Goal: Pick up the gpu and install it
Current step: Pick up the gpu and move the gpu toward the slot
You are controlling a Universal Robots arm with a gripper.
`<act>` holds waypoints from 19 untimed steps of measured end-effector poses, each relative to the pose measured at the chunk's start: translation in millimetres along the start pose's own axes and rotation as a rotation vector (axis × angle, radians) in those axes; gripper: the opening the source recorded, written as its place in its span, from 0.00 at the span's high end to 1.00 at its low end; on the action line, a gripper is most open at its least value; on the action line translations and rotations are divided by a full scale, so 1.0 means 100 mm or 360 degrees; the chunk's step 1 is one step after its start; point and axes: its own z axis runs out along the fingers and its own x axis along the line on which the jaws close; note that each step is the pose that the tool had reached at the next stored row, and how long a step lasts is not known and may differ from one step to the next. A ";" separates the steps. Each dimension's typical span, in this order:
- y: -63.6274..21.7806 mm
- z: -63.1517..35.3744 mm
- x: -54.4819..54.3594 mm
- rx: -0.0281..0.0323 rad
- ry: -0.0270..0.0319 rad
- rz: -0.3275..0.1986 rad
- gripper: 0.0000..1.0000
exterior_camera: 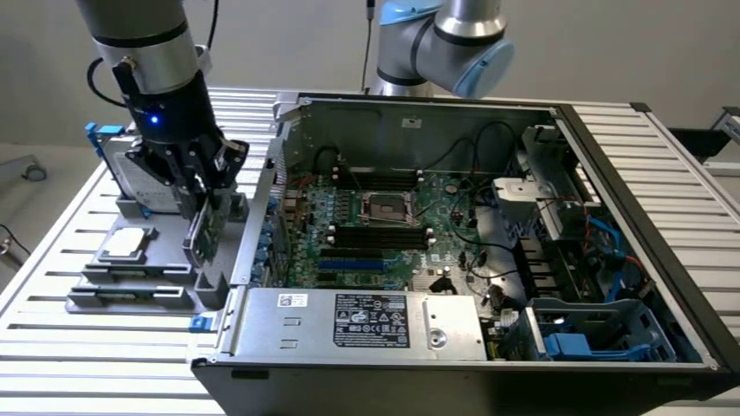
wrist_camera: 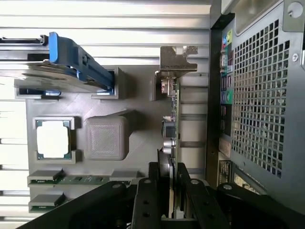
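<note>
The gpu [exterior_camera: 204,232] [wrist_camera: 170,119] hung on edge just above the grey holder [exterior_camera: 127,299] [wrist_camera: 138,95], along the holder's side nearest the computer case [exterior_camera: 405,108] [wrist_camera: 262,95]. The gripper [exterior_camera: 199,195] [wrist_camera: 170,191] was clamped on its upper edge, one finger against each face. In the holder sat the CPU chip [exterior_camera: 125,244] [wrist_camera: 53,139] and the blue-framed hard drive [exterior_camera: 116,165] [wrist_camera: 71,62].

One end of the gpu [wrist_camera: 170,133] hides between the fingers [wrist_camera: 151,191]; the hard drive [wrist_camera: 47,71] is cut off.
</note>
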 end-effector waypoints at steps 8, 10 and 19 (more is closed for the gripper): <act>0.012 -0.362 0.00 0.00000 0.00001 0.0000 0.74; 0.015 -0.453 -0.01 0.00000 0.00001 0.0000 0.74; 0.025 -0.861 -0.18 0.00000 0.00079 0.0000 0.74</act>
